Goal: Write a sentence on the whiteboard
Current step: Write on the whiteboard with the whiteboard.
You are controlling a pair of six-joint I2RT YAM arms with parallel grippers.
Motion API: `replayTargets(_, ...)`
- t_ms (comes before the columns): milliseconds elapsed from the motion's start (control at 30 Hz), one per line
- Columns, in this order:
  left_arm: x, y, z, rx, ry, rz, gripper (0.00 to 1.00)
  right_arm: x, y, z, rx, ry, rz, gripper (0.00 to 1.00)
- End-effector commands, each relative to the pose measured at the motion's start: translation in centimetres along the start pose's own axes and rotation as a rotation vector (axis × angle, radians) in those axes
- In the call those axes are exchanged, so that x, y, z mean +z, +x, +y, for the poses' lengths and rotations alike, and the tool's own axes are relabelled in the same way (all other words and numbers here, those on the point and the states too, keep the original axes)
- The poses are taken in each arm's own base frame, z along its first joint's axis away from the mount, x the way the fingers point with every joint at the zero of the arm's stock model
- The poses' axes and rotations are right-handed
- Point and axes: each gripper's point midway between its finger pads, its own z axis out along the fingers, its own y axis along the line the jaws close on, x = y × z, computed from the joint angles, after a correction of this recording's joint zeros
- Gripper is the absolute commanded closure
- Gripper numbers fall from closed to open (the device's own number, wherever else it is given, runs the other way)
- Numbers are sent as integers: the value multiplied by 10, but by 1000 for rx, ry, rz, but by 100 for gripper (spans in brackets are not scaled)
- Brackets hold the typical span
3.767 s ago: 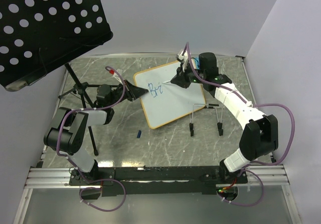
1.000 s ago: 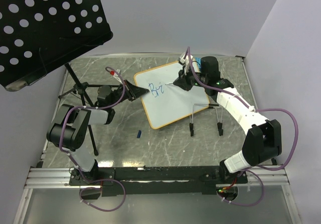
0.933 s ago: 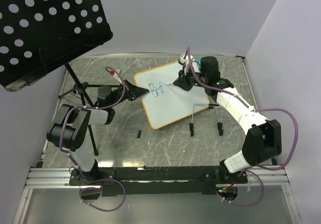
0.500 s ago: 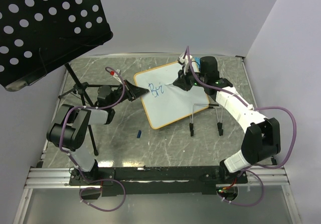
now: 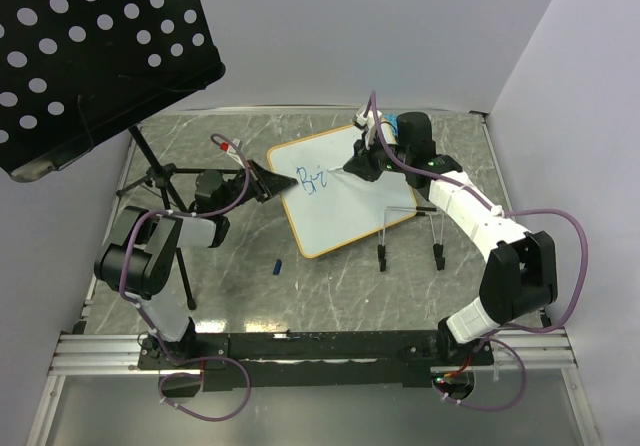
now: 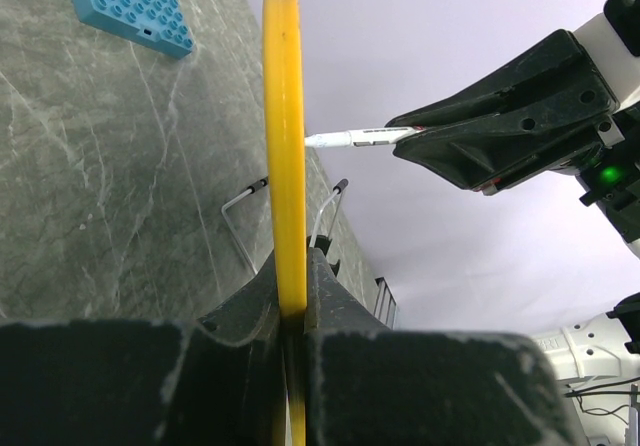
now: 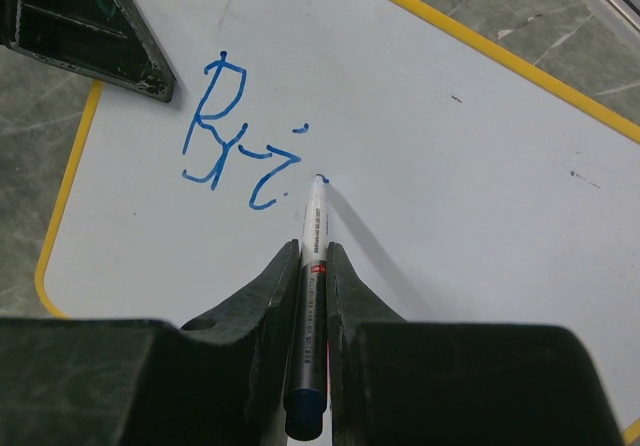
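As seen from the top external camera, the whiteboard (image 5: 345,201) lies aslant at the middle of the grey marbled tabletop (image 5: 330,286), with its left rim pinched in the left claw (image 5: 270,183). The right claw (image 5: 358,163) reaches over the far corner of the board with a marker (image 5: 343,171). Of the sentence (image 5: 312,178), only a few blue letters show, near the upper left corner. A perforated black stand (image 5: 100,56) overhangs the far left.

Left wrist view: the board is seen edge-on, its yellow rim clamped tight between the fingers – the marker's white tip meets its face from the right. A blue studded plate (image 6: 128,6) lies on the tabletop beyond.

Right wrist view: the fingers are closed on the marker's barrel. Its tip touches the board at a small blue dot just right of the letters "Bri".
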Motion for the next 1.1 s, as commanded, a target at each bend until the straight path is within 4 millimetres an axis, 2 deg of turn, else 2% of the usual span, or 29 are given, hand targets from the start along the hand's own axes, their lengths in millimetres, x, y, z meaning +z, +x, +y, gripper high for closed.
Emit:
replayTargets(0,-1,-30,-76,179,265,-96,99,0,-19,3,-26,-30,-38,100)
replayTargets(667,-1,-31,-76,193,256,-95,99,-3,-9,13,-40,-76,10,100)
replayTargets(1067,0,-31,-76,196,254,-93,99,-7,-9,2,-60,-11,20,100)
